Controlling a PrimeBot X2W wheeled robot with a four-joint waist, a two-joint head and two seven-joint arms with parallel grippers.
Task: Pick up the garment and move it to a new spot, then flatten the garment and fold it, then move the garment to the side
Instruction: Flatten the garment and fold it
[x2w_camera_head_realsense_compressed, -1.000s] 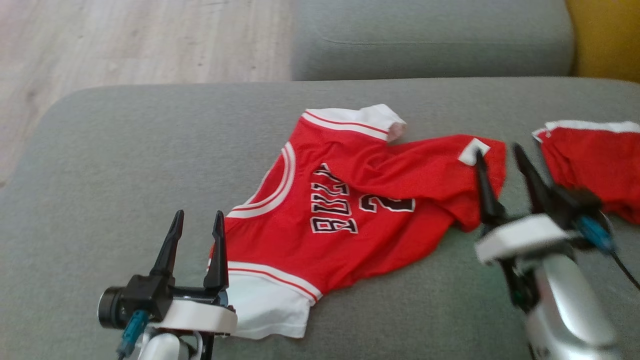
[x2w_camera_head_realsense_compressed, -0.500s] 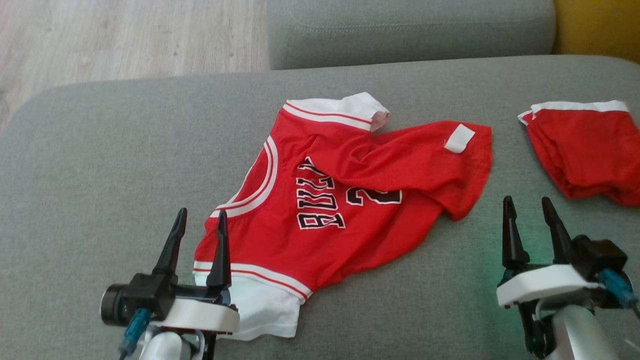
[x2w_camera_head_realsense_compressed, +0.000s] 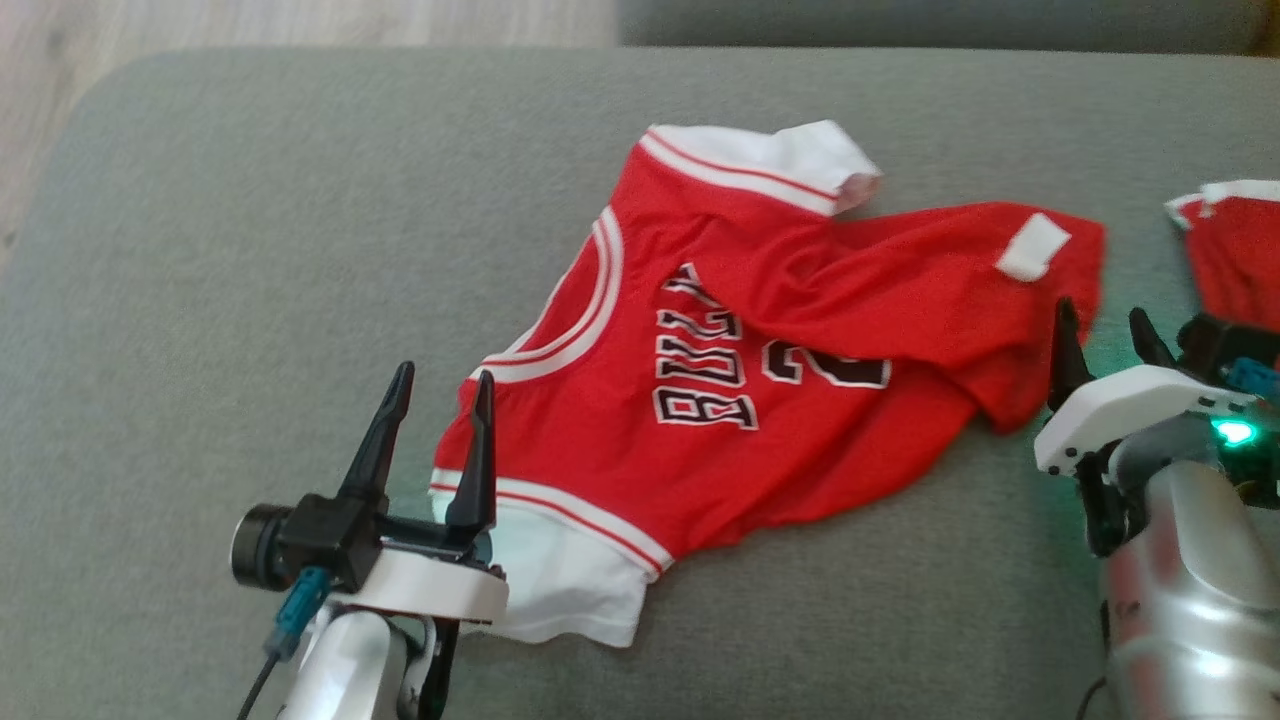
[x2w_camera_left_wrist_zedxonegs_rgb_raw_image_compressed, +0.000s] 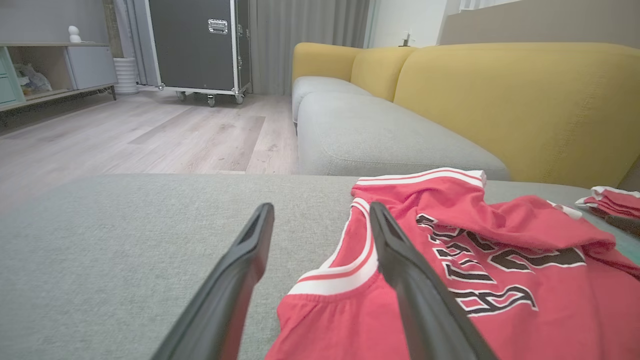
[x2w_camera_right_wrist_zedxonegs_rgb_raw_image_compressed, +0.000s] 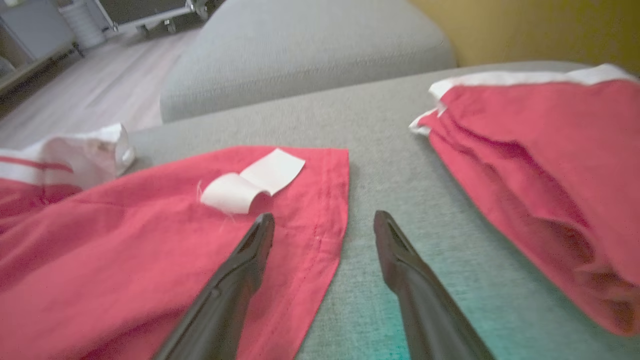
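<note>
Jersey (x2w_camera_head_realsense_compressed: 760, 380): red with white trim and black lettering, lying front up and rumpled in the middle of the grey cushion (x2w_camera_head_realsense_compressed: 250, 250); neckline toward the robot's left, hem toward its right.
Folds: upper body creased, with a flap of red cloth turned across the number.
Sleeves: one white sleeve (x2w_camera_head_realsense_compressed: 800, 160) at the far edge, the other (x2w_camera_head_realsense_compressed: 560, 590) at the near edge, beside the left wrist.
Label (x2w_camera_right_wrist_zedxonegs_rgb_raw_image_compressed: 252, 182): white, curled, sitting on the red cloth just inside the hem.
Left tool (x2w_camera_head_realsense_compressed: 444, 373): fingers spread apart, holding nothing; poised at the near shoulder, its right finger in front of the striped trim and its left finger over bare cushion; contact with the cloth impossible to tell.
Right tool (x2w_camera_head_realsense_compressed: 1101, 310): fingers spread apart, empty; straddling the hem edge in the right wrist view, left finger over red cloth just below the label, right finger over bare cushion.
Second garment (x2w_camera_head_realsense_compressed: 1235, 250): red with a white band, bunched on the same cushion, apart from the jersey, to the right of the right tool.
Surroundings: another grey seat (x2w_camera_left_wrist_zedxonegs_rgb_raw_image_compressed: 390, 145) beyond, yellow backrest (x2w_camera_left_wrist_zedxonegs_rgb_raw_image_compressed: 500, 100), pale wood floor (x2w_camera_left_wrist_zedxonegs_rgb_raw_image_compressed: 125, 130), black wheeled case (x2w_camera_left_wrist_zedxonegs_rgb_raw_image_compressed: 200, 45) far back.
</note>
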